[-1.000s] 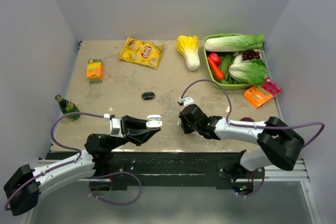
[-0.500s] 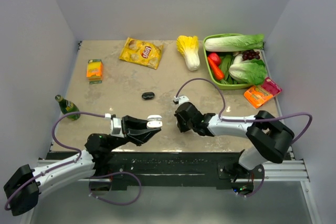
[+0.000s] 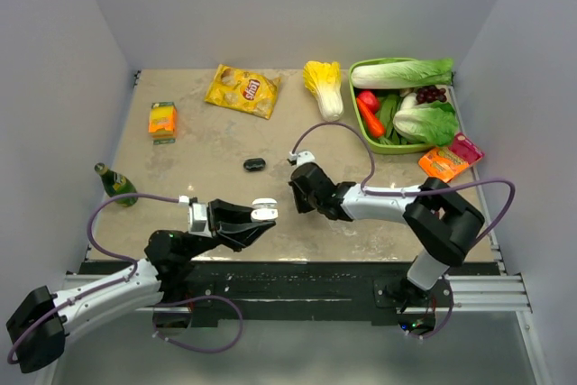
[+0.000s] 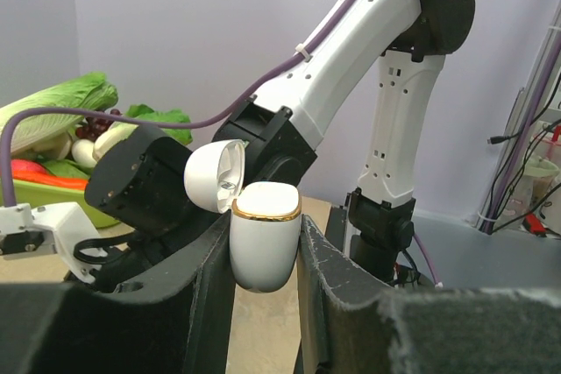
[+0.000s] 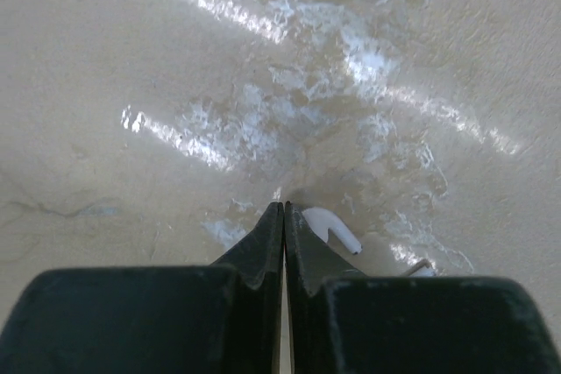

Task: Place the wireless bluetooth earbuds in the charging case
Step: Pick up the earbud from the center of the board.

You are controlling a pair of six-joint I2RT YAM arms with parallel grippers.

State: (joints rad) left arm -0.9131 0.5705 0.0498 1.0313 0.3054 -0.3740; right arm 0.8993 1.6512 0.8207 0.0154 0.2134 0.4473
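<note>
My left gripper [image 3: 263, 212] is shut on a white charging case [image 4: 265, 243] with a gold rim. It holds the case upright above the table's near edge, with the lid [image 4: 213, 177] hinged open. My right gripper [image 5: 283, 208] is shut with nothing between its fingers, its tips down at the table. One white earbud [image 5: 331, 226] lies on the table against the outer side of its right finger. A second white bit [image 5: 423, 269] shows partly behind that finger. In the top view the right gripper [image 3: 297, 205] is just right of the case.
A small black oval object [image 3: 254, 164] lies mid-table. A green bottle [image 3: 115, 183] lies at the left, with an orange box [image 3: 162, 120] and a chips bag [image 3: 242, 90] further back. A cabbage [image 3: 325, 87], a vegetable basket [image 3: 361, 71] and an orange packet [image 3: 444, 163] are at the back right.
My right gripper has slid left and a little away across the table, staying low. My left gripper and the open case have not moved.
</note>
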